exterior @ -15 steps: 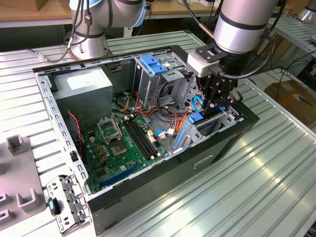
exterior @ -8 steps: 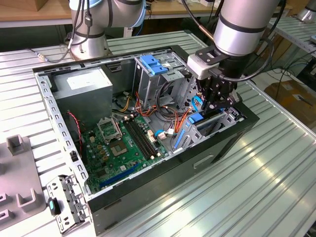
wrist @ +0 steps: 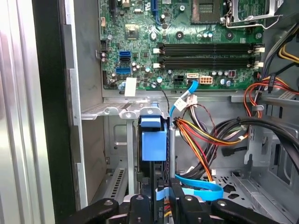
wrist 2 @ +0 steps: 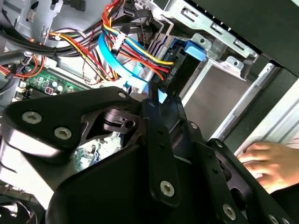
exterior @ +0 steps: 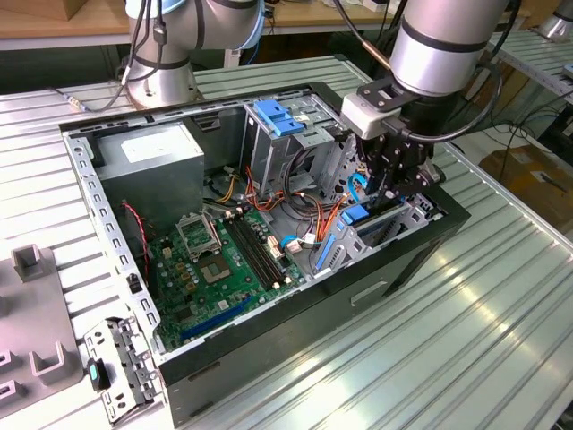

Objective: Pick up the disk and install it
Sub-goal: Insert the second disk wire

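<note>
One arm works over an open computer case (exterior: 269, 224) in the exterior view, its gripper (exterior: 394, 184) lowered into the drive bay at the case's corner on the exterior view's right. The disk (exterior: 358, 215) stands on edge there, its blue rail showing just under the gripper, partly down in the metal bay (exterior: 394, 224). A motherboard (exterior: 224, 260) lies well apart on the case floor, and a blue latch (exterior: 273, 116) tops the tall cage behind.

In the first wrist view the disk (wrist: 153, 140) stands upright in its slot, blue end outward, with the gripper's (wrist: 161, 198) fingers (wrist: 175, 196) close together on its narrow edge; they are slightly open, not clamped on it. Coloured wires (wrist: 205, 135) and a flat blue cable (wrist: 198, 186) lie just beside.

In the second wrist view the gripper (wrist 2: 156, 100) meets the blue carrier (wrist 2: 191, 49) near the bay wall, and a person's hand (wrist 2: 264, 161) rests outside the case.

I judge the disk rigid, fairly heavy and shock-sensitive; the plastic rails give slightly, so the flat metal faces offer the surer hold.
</note>
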Robot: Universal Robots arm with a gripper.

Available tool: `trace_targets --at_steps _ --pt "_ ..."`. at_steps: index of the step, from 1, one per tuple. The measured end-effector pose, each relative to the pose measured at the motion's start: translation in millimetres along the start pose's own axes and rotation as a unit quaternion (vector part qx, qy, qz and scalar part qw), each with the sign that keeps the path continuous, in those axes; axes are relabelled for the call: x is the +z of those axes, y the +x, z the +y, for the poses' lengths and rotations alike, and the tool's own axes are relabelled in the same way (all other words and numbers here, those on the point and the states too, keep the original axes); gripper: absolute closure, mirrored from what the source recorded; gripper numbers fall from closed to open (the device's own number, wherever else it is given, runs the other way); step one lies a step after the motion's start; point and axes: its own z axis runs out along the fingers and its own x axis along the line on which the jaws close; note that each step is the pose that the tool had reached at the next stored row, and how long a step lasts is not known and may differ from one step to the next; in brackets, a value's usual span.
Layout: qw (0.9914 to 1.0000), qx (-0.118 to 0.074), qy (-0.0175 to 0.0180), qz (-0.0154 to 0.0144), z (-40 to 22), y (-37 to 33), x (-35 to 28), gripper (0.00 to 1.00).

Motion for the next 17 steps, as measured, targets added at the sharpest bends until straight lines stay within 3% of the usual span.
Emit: trace_targets --at_steps 6,8,9,11,17 --pt "1.00000 0.000 0.0002 0.0000 -1.2 0.3 -8.0 0.70" --pt "1.00000 0.000 0.0002 -0.0001 -1.2 0.2 -8.1 0.72" --pt "1.00000 0.000 0.0002 -0.0001 -1.2 0.2 -8.2 0.85" --pt "1.00000 0.000 0.0002 0.0000 -1.2 0.2 -8.3 0.89" --pt "1.00000 0.000 0.0002 0.0000 -1.2 0.1 -8.3 0.89"
